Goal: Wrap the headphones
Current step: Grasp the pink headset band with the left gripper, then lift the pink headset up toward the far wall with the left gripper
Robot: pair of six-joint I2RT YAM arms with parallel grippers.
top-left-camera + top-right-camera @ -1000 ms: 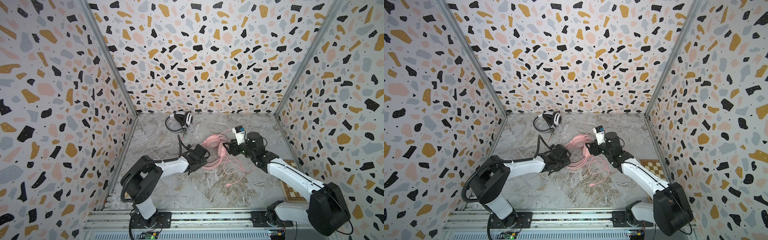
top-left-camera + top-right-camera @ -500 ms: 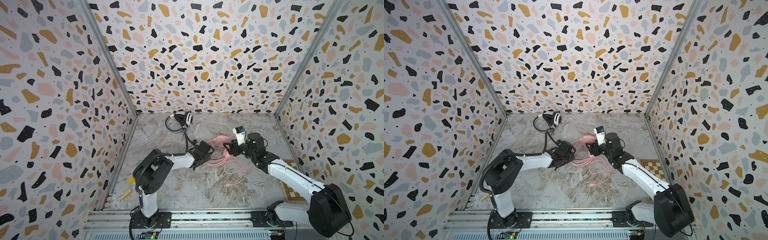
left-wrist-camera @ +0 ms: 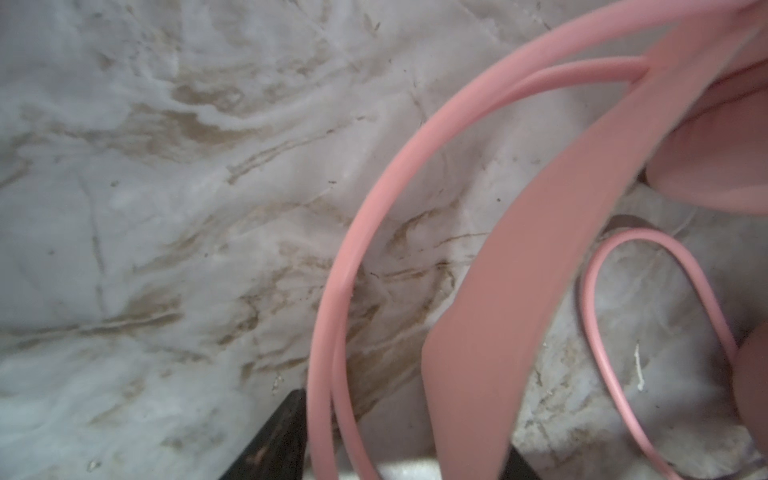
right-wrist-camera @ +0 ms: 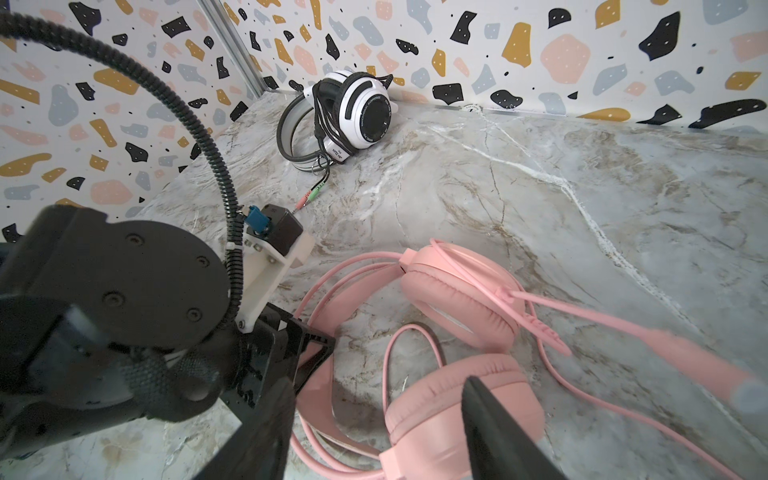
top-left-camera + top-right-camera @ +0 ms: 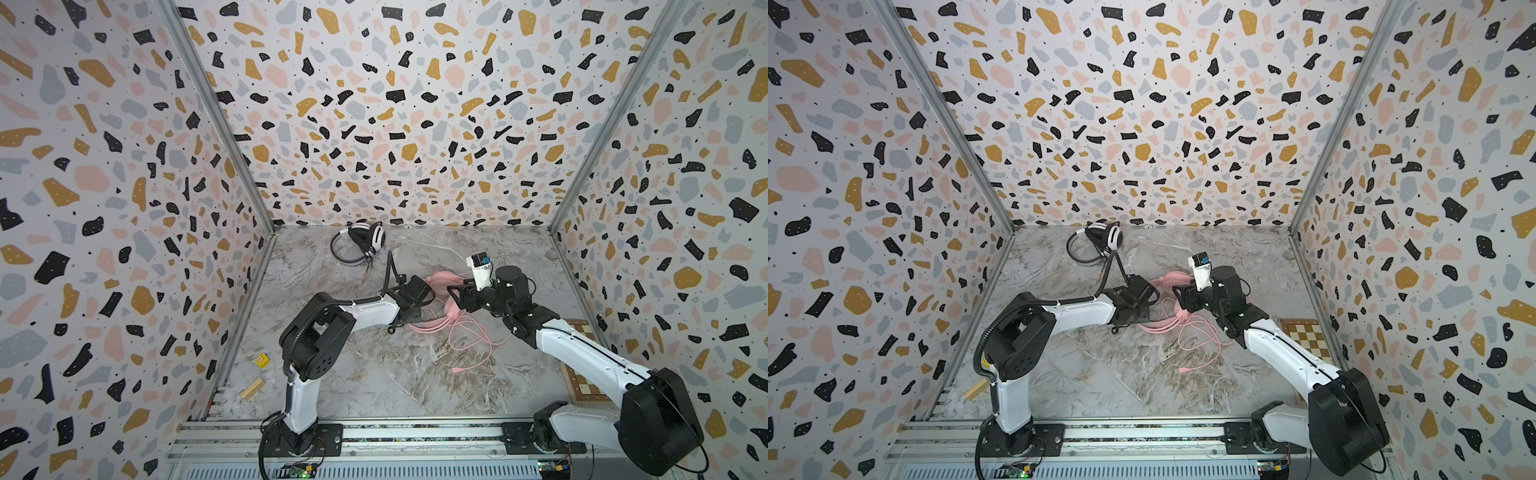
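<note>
There are 1 white headset (image 5: 365, 243), 1 pink headset (image 5: 452, 309), 1 yellow cube (image 5: 262, 360), 1 wooden block (image 5: 252, 389) and 1 checkerboard (image 5: 1306, 336).

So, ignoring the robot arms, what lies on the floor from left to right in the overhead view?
yellow cube → white headphones → pink headphones → checkered board

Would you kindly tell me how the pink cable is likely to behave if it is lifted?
The pink cable would probably flop and trail, since it lies in loose loops on the table. It looks thin and smooth, so it may slip from a pinch. It joins the pink headphones, so pulling it would likely drag them.
</note>
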